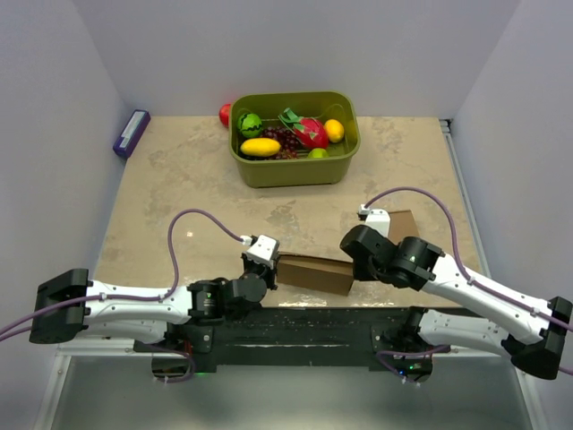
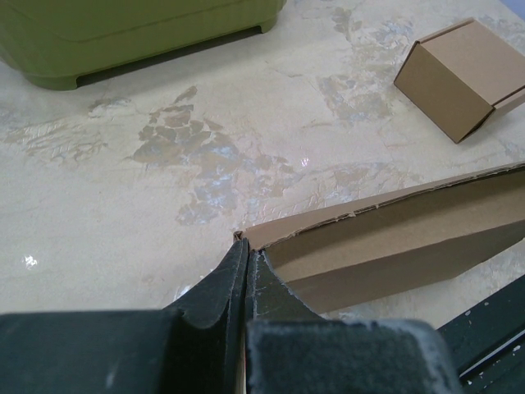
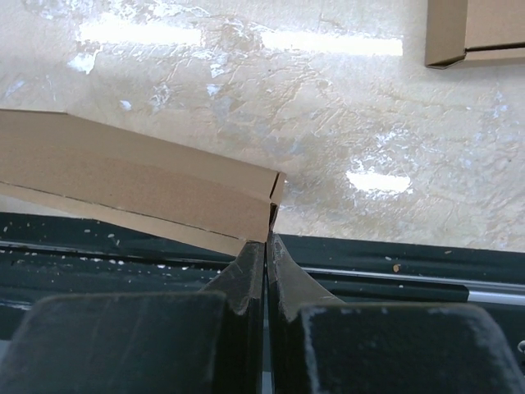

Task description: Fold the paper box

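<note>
The paper box is a long brown cardboard piece at the near table edge, held between both arms. My left gripper is shut on its left end; in the left wrist view the fingertips pinch the corner of the box, whose inner wall shows. My right gripper is shut on its right end; in the right wrist view the fingertips clamp the end flap of the box.
A small brown cardboard cube sits behind the right wrist and also shows in the left wrist view. A green bin of toy fruit stands at the back. A purple object lies far left. A black rail runs along the near edge.
</note>
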